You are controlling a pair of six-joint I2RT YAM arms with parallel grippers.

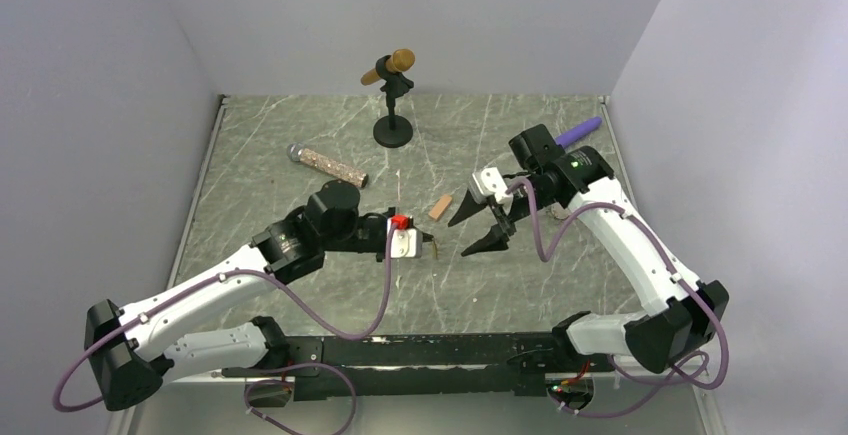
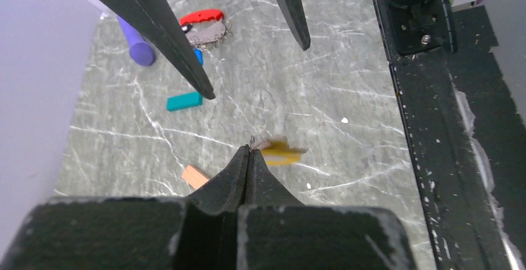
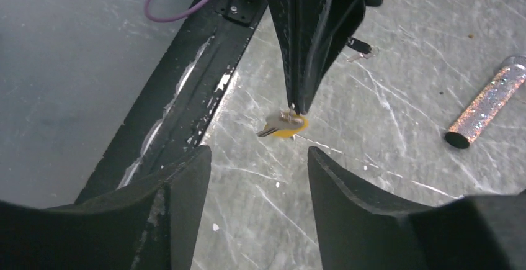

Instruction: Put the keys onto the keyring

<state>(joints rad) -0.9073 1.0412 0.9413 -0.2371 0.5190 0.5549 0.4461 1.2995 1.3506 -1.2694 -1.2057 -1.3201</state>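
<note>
My left gripper (image 2: pixel 251 150) pinches the yellow key (image 2: pixel 282 153); right gripper (image 3: pixel 257 153) gapes. The keyring (image 2: pixel 205 28) lies at eleven o'clock, apart; threading is still to do, I judge.

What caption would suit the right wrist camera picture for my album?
Left hand dangles a yellow-headed key before the open right hand, over a marbled table.

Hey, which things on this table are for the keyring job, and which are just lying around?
For the job: yellow key in the left gripper, black key, blue key, keyring.
Lying about: teal block, salmon block, purple stick, glitter tube, microphone stand.
</note>
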